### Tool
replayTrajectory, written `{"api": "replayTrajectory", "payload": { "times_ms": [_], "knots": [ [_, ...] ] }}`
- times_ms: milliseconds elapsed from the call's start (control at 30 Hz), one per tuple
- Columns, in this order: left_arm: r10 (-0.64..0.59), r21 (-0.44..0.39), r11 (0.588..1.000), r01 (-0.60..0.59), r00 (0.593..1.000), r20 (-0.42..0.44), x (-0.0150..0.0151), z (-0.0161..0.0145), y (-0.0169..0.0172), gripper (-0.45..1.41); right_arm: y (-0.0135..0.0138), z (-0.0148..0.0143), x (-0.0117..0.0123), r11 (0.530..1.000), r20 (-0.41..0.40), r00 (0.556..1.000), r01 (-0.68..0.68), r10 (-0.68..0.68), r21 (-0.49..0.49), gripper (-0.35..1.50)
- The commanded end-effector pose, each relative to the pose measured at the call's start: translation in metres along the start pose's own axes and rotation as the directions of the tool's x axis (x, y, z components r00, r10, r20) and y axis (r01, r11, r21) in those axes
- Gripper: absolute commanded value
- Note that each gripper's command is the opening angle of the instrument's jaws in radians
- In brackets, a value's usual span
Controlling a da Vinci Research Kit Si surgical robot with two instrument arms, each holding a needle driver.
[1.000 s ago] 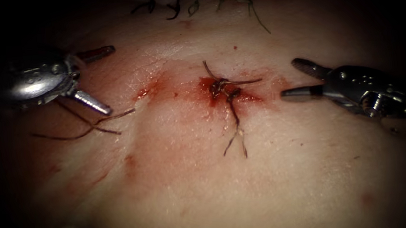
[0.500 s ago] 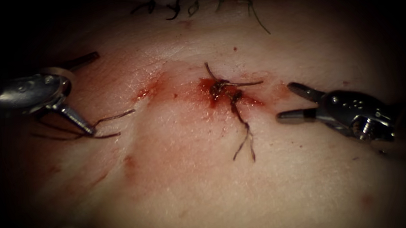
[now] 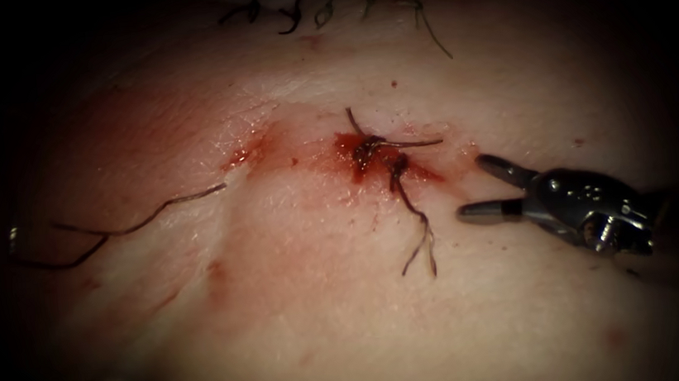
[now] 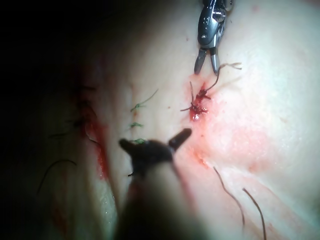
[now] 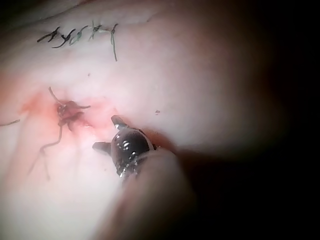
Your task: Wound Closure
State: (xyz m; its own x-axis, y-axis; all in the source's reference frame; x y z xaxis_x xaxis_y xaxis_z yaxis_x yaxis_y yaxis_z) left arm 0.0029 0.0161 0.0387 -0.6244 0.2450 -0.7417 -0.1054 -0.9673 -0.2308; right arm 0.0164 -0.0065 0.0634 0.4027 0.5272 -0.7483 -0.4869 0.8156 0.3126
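Right gripper (image 3: 482,189) gapes wide, empty, on the tissue (image 3: 327,316) just right of the knot (image 3: 373,152) at the cut. Left gripper (image 4: 155,142) also wide open, holding nothing. Loose thread (image 3: 135,227) lies left of the cut. Red fluid (image 3: 268,143) stains the cut.

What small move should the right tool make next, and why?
Probably ease the right tool left toward the long thread tail below the knot. Its jaws stand open and empty just right of the cut, and only it can cut thread. The left tool is open and empty too.
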Motion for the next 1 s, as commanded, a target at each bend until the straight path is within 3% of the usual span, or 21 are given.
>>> {"api": "replayTrajectory", "payload": {
  "times_ms": [33,200,333,467,633,700,867,1000],
  "knots": [
    [-0.002,0.007,1.000,0.002,1.000,-0.003,0.0003,-0.0001,-0.0005,1.23,-0.0004,0.0004,-0.0004,1.000,-0.001,1.000,-0.003,0.003,0.007,1.48],
    [-0.015,0.048,0.999,0.016,1.000,-0.022,0.0019,-0.0032,-0.0024,1.20,-0.0010,-0.0003,-0.0004,1.000,0.000,1.000,-0.003,0.003,0.005,1.48],
    [-0.017,0.033,0.999,0.020,0.997,-0.069,0.0034,-0.0023,-0.0005,1.16,-0.0010,-0.0005,0.0000,1.000,-0.009,1.000,-0.009,0.009,0.001,1.48],
    [-0.001,-0.008,1.000,0.000,0.985,-0.173,0.0044,0.0016,0.0039,1.06,-0.0009,-0.0009,0.0006,1.000,-0.008,1.000,-0.016,0.016,0.001,1.48],
    [0.083,-0.039,0.994,-0.099,0.950,-0.301,0.0048,0.0090,0.0102,0.79,-0.0004,-0.0023,0.0021,0.999,-0.001,1.000,-0.030,0.030,0.011,1.48],
    [0.131,-0.025,0.989,-0.149,0.930,-0.343,0.0047,0.0121,0.0118,0.79,-0.0004,-0.0030,0.0027,0.999,-0.003,0.999,-0.037,0.037,0.010,1.48],
    [0.210,0.016,0.976,-0.219,0.904,-0.371,0.0040,0.0190,0.0141,0.78,-0.0002,-0.0045,0.0043,0.998,-0.021,0.998,-0.063,0.063,0.007,1.48],
    [0.330,0.064,0.942,-0.330,0.872,-0.361,0.0028,0.0241,0.0162,0.79,-0.0001,-0.0057,0.0053,0.998,-0.042,0.997,-0.059,0.059,0.005,1.48]
  ]
}}
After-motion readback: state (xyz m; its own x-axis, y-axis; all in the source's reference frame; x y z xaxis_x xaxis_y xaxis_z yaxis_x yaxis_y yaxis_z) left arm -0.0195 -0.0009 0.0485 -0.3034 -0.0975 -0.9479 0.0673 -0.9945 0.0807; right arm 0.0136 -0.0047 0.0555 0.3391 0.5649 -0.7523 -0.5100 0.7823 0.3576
